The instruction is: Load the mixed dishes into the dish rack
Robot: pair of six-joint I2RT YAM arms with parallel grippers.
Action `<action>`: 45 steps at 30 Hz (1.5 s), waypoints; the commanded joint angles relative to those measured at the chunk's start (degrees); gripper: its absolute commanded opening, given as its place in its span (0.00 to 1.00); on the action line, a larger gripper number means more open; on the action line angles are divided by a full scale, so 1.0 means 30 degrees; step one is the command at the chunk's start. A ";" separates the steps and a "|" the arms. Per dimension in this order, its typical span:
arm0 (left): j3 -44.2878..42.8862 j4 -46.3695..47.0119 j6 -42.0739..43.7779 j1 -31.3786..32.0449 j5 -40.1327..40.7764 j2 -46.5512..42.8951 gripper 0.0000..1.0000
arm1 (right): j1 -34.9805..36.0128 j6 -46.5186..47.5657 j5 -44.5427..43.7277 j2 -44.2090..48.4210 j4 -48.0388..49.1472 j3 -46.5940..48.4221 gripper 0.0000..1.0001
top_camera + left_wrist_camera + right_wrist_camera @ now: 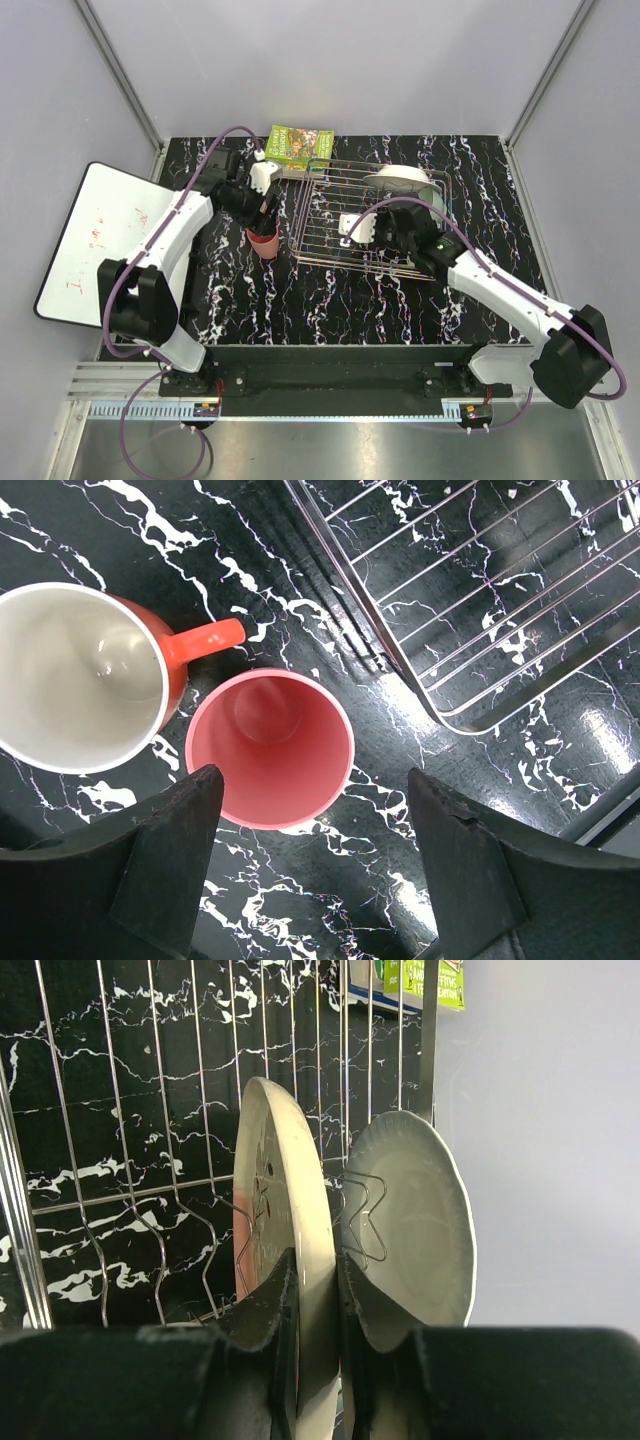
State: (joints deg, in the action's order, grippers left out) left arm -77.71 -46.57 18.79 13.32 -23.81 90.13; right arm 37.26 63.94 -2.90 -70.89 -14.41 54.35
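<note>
The dish rack (330,215) is a silver wire rack mid-table. A large white plate (400,182) stands on edge in it, also in the right wrist view (425,1220). My right gripper (318,1280) is shut on the rim of the pink-and-cream plate (285,1190), held upright in the rack beside the white plate. In the top view it is over the rack (392,232). My left gripper (315,870) is open above a salmon-pink cup (270,748), which stands upright left of the rack (264,243). A cream vessel, orange outside, with a handle (80,675), stands next to the cup.
A green book (300,145) lies behind the rack's far left corner. A white board with red scribbles (95,235) overhangs the table's left edge. The rack's corner (440,710) is close to the pink cup. Grey walls enclose the table.
</note>
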 commanded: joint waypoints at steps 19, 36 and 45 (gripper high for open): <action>-0.0199 0.0464 0.0857 0.0013 0.1286 -0.0364 0.77 | -0.0114 -0.4610 -0.1823 0.1070 0.1817 0.1044 0.97; -0.2689 -0.0385 0.0887 -0.1802 0.1669 -0.0834 0.79 | 0.0237 -1.9870 0.2282 -0.0554 0.2867 0.4674 1.00; -0.1813 -0.1880 0.2057 -0.3033 0.0935 -0.2122 0.83 | 0.4076 -1.9583 -0.0853 -0.6130 0.3076 0.5616 0.96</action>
State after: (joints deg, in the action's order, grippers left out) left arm -83.88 -50.48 22.31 5.34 -20.23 87.83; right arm 46.11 7.46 -3.03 -85.91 -6.31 71.64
